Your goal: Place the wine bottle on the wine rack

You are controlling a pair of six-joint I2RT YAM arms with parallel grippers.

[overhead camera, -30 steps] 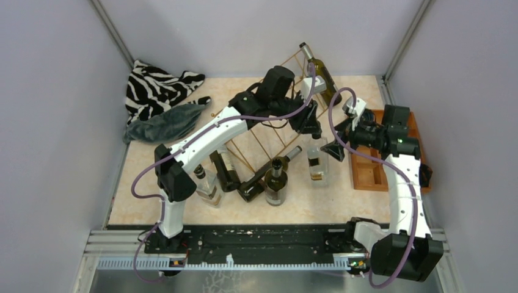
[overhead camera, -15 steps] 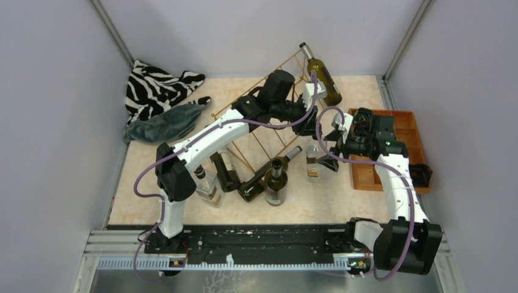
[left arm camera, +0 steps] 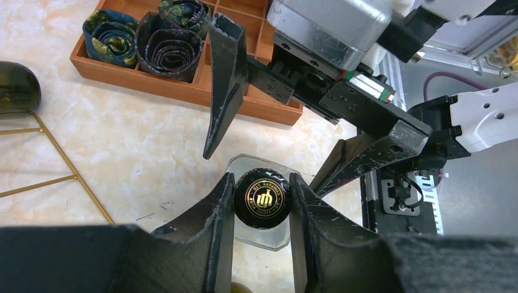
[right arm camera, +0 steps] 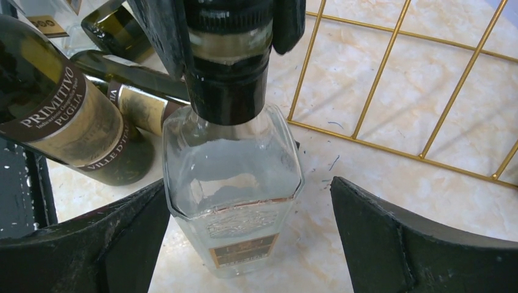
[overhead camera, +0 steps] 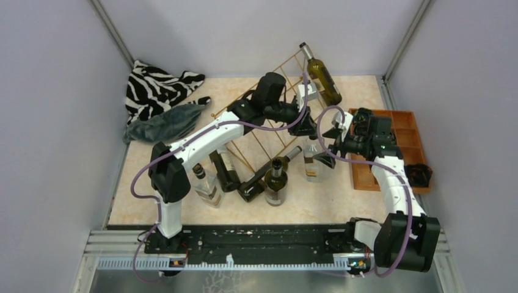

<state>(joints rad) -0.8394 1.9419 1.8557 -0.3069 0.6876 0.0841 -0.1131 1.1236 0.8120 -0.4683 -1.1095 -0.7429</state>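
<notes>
Both at clear bottle (right arm camera: 232,177): left end effector (left arm camera: 261,194) pinches cap (left arm camera: 261,202); right end effector (right arm camera: 247,229) wide, perhaps touching.

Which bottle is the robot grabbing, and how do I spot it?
Find the gold wire rack mid-table. Between it and the orange tray hangs a clear bottle, its black cap pinched by the left fingers. Unlike the dark bottles beside it, it is see-through.

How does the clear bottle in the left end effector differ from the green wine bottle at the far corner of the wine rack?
The clear bottle hangs upright above the table; the green wine bottle leans tilted on the wine rack. The left end effector is shut on the clear bottle's black cap; nothing grips the green wine bottle. Both are glass, one colourless, one dark.
</notes>
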